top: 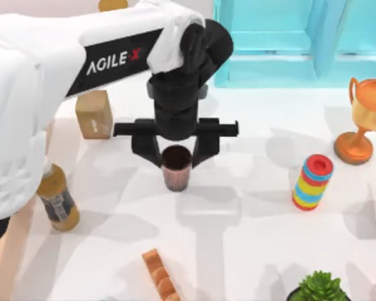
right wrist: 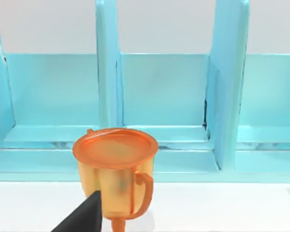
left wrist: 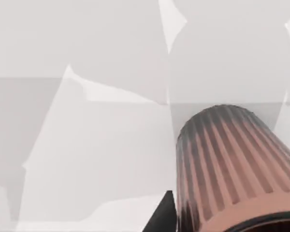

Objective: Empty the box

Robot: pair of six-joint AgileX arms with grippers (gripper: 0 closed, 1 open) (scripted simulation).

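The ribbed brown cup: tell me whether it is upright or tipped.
Upright. In the top view the cup shows its open dark mouth facing up, between the left gripper fingers, over the white table.

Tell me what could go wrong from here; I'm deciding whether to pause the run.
1. The left hand holds the ribbed reddish-brown cup only near its rim, so it might slip or tilt.
2. The amber bottle with a dark label stands near the table's wooden left edge under the arm; a sweep could topple it.
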